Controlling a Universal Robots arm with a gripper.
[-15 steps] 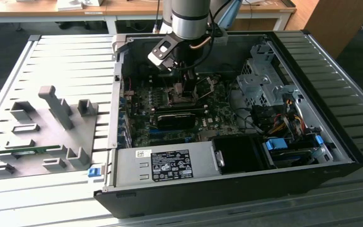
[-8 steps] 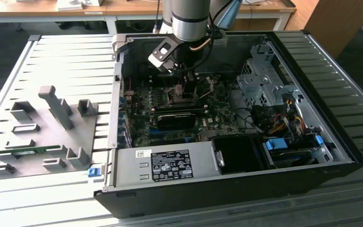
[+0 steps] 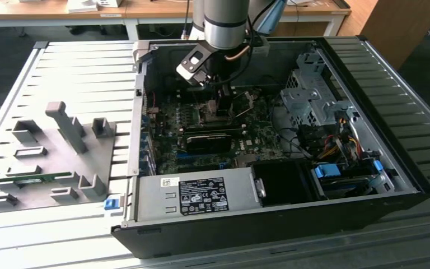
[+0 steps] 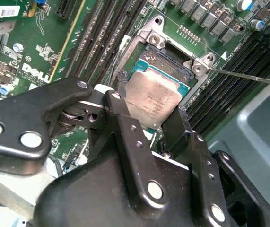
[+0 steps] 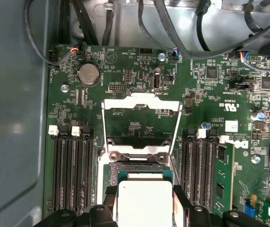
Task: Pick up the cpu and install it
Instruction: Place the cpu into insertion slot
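Exterior view, slatted table [image 3: 73,67], wooden desks [image 3: 51,14], second wrist view, end effector [image 4: 151,94] clasping cpu [image 4: 157,101]

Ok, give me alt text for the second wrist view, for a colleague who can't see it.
The gripper grips the silvery cpu by two opposite edges, directly over the open metal-framed socket on the green motherboard. Black memory slots run on both sides of the socket; whether the chip is seated cannot be told.

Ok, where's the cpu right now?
In the second wrist view the cpu is held in the pincer directly over the open socket, between the two banks of memory slots.
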